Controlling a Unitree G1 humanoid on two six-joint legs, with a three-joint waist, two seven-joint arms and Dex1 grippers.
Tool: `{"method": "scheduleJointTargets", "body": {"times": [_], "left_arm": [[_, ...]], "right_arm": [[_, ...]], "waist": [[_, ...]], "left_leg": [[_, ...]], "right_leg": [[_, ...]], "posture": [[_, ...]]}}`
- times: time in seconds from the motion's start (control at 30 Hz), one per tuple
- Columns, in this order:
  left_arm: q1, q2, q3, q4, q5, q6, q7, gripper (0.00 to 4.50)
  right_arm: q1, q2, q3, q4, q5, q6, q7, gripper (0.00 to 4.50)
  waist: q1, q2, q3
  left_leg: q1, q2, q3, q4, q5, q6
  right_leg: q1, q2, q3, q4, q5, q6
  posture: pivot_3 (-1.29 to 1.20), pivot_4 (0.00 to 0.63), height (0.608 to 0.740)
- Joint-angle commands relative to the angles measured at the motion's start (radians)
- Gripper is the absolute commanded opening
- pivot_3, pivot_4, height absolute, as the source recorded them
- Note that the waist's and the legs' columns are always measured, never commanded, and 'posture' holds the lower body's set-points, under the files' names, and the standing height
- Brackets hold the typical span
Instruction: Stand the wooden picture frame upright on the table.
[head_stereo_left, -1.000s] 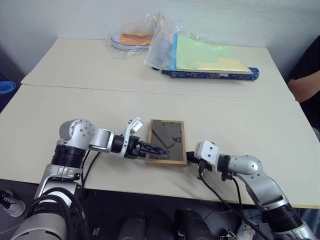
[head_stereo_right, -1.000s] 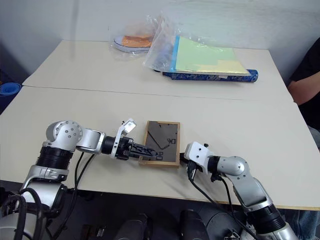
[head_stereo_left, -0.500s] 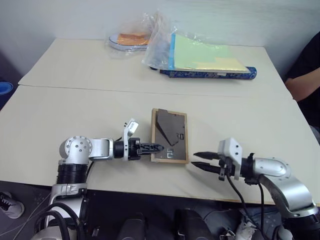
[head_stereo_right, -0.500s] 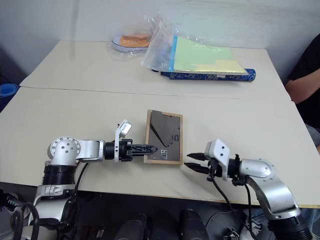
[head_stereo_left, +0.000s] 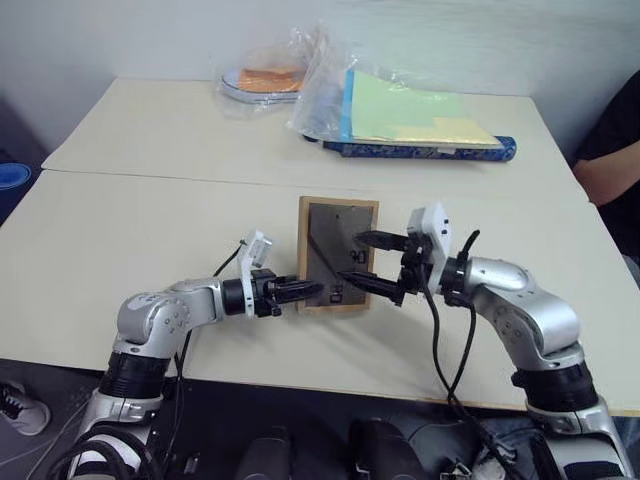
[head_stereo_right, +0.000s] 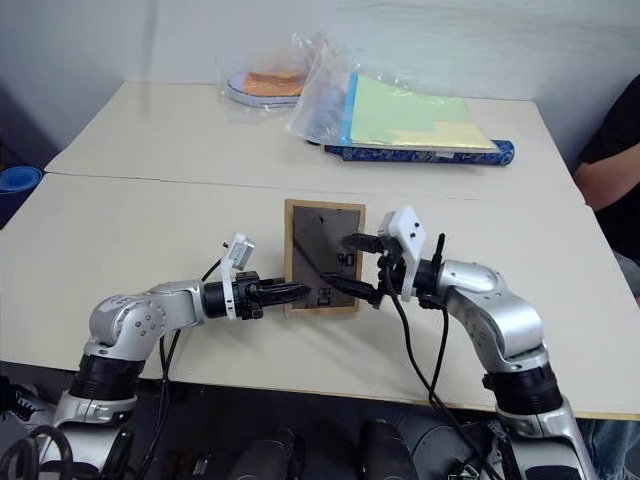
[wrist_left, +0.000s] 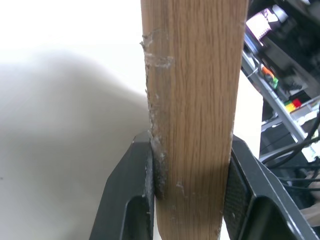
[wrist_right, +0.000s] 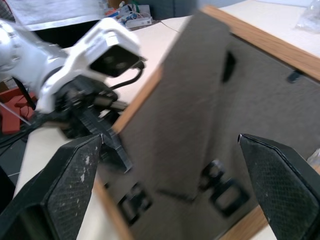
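Note:
The wooden picture frame (head_stereo_left: 326, 222) stands steeply raised on the table (head_stereo_left: 150, 220), its dark grey back (wrist_right: 210, 125) facing me. My left gripper (head_stereo_left: 306, 290) is shut on the frame's left wooden edge (wrist_left: 195, 100) near the lower corner, one finger (wrist_left: 142, 200) on each face. My right gripper (head_stereo_left: 350, 257) is open, level, and hovers just in front of the frame's back with its two fingertips spread one above the other over the stand. The picture side is hidden.
At the back of the table lie a blue-edged folder of green and yellow papers (head_stereo_left: 410, 115), a clear plastic bag (head_stereo_left: 318, 90) and a bagged orange item (head_stereo_left: 262, 78). A person's arm (head_stereo_left: 612, 170) is at the right edge. A seam (head_stereo_left: 150, 177) crosses the table.
The frame went from flat to steeply raised, with my left gripper closing on its left edge. My right gripper opened, rose from the table's front edge and came up to the frame's back.

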Motion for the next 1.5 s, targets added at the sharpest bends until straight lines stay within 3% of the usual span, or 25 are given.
{"method": "scheduleJointTargets", "body": {"times": [0.03, 0.3, 0.6, 0.7, 0.87, 0.93, 1.07, 1.2, 1.3, 1.5], "left_arm": [[0.014, 0.033, -0.017, -0.036, 0.057, -0.041, -0.032, 1.27], [-0.015, 0.018, 0.0, 0.004, 0.064, -0.04, -0.04, 1.27], [-0.082, -0.012, 0.098, 0.076, -0.043, 0.092, -0.051, 1.27], [-0.111, -0.025, 0.164, 0.109, -0.139, 0.191, -0.064, 1.27], [-0.175, -0.056, 0.32, 0.193, -0.304, 0.449, 0.03, 1.27], [-0.204, -0.025, 0.346, 0.256, -0.329, 0.574, 0.061, 1.27], [-0.226, 0.15, 0.155, 0.378, -0.506, 0.615, 0.094, 1.27], [-0.264, 0.249, 0.006, 0.44, -0.693, 0.615, 0.112, 1.27], [-0.293, 0.268, -0.056, 0.478, -0.787, 0.615, 0.151, 1.27], [-0.313, 0.28, -0.133, 0.501, -0.948, 0.615, 0.254, 1.27]], "right_arm": [[-0.038, 0.014, 0.016, 0.035, -0.01, -0.029, 0.032, 4.47], [-0.006, 0.038, 0.058, -0.06, 0.057, -0.02, 0.127, 4.47], [0.118, -0.066, 0.013, -0.137, 0.027, -0.131, 0.212, 4.47], [0.119, -0.079, 0.011, -0.104, -0.044, -0.223, 0.204, 4.47], [0.134, -0.059, -0.101, -0.045, -0.069, -0.459, 0.204, 4.47], [0.141, -0.078, -0.152, -0.019, -0.086, -0.56, 0.223, 4.47], [0.14, -0.131, -0.154, 0.102, -0.232, -0.882, 0.288, 4.47], [0.081, -0.118, -0.08, 0.284, -0.428, -1.207, 0.248, 4.47], [0.016, -0.067, -0.02, 0.399, -0.572, -1.396, 0.155, 4.47], [-0.07, 0.008, 0.042, 0.523, -0.719, -1.538, -0.027, 4.47]], "waist": [[-0.003, 0.0, 0.0], [-0.004, 0.0, 0.0], [-0.002, 0.0, 0.0], [-0.006, 0.0, 0.001], [-0.003, -0.001, 0.001], [-0.003, -0.001, 0.001], [-0.004, -0.001, 0.002], [-0.007, -0.001, 0.002], [-0.011, -0.002, 0.003], [-0.026, -0.001, 0.003]], "left_leg": [[0.0, 0.0, 0.0, 0.0, 0.0, 0.0], [0.001, 0.001, 0.0, 0.0, 0.0, 0.0], [0.0, 0.001, 0.0, 0.0, -0.001, 0.001], [0.0, 0.001, 0.0, 0.0, -0.001, 0.001], [-0.001, 0.001, 0.0, 0.0, -0.001, 0.0], [-0.001, 0.001, 0.0, 0.0, -0.001, 0.0], [-0.001, 0.001, 0.0, -0.001, -0.001, 0.0], [-0.001, 0.001, 0.0, -0.001, 0.0, 0.0], [-0.001, 0.001, 0.001, 0.0, 0.0, 0.0], [-0.004, 0.0, 0.001, 0.001, 0.001, -0.002]], "right_leg": [[0.0, 0.0, 0.0, 0.0, 0.0, 0.0], [0.0, 0.001, 0.0, 0.0, 0.0, 0.0], [0.0, 0.001, 0.0, -0.001, 0.0, 0.0], [0.0, 0.001, 0.0, -0.001, 0.0, 0.0], [-0.001, 0.001, 0.0, 0.0, 0.0, 0.0], [-0.001, 0.001, 0.0, 0.0, 0.0, 0.0], [-0.001, 0.001, 0.0, 0.0, 0.0, 0.0], [-0.002, 0.001, 0.0, 0.0, 0.0, 0.0], [-0.004, 0.001, 0.002, 0.0, 0.0, 0.0], [-0.009, 0.001, 0.003, 0.004, 0.0, 0.0]], "posture": [[0.0, 0.15, 0.74], [0.0, 0.15, 0.74], [0.0, 0.15, 0.74], [0.0, 0.15, 0.74], [0.0, 0.15, 0.74], [0.0, 0.15, 0.74], [0.0, 0.15, 0.74], [0.0, 0.15, 0.74], [0.0, 0.15, 0.74], [0.0, 0.15, 0.74]]}}
